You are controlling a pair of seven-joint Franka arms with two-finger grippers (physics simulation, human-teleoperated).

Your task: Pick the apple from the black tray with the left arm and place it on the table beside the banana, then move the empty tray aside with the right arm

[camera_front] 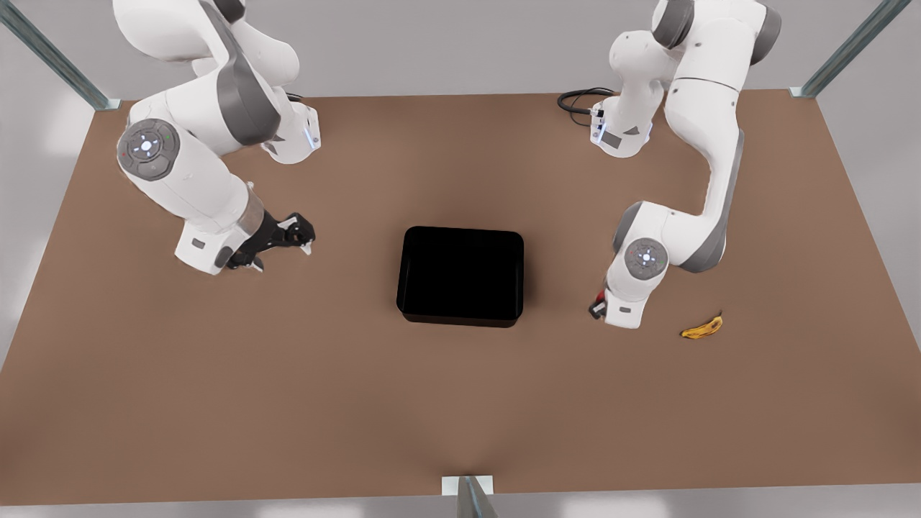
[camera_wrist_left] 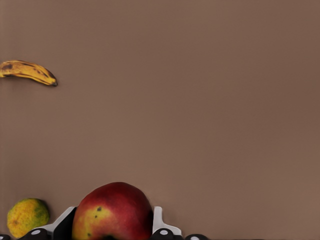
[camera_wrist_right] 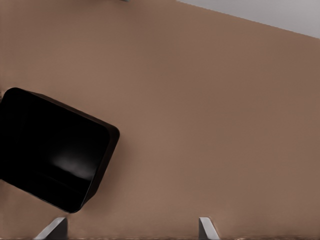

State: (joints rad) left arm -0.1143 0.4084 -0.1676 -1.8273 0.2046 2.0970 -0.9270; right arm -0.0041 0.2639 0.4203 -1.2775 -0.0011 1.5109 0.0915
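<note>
Between the left hand [camera_wrist_left: 112, 227] fingers we clamp the apple [camera_wrist_left: 112, 212], round, firm, slippery; right hand [camera_wrist_right: 130, 231] waits, fingers apart.

Even, soft overhead light; faint shadows on table [camera_front: 288, 403]; dull glare inside tray [camera_wrist_right: 75, 167]; slight softness.

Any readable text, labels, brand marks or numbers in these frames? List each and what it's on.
None readable.
Matte black rectangular tray: no text.
Spotted yellow banana: no text.
Red-yellow apple, held in the left hand: blemishes only, no sticker.
Small yellow-green citrus fruit: no text.
Round grey arm joint caps: small lit dots, not characters.
Right hand, open over the brown table: no markings.
</note>
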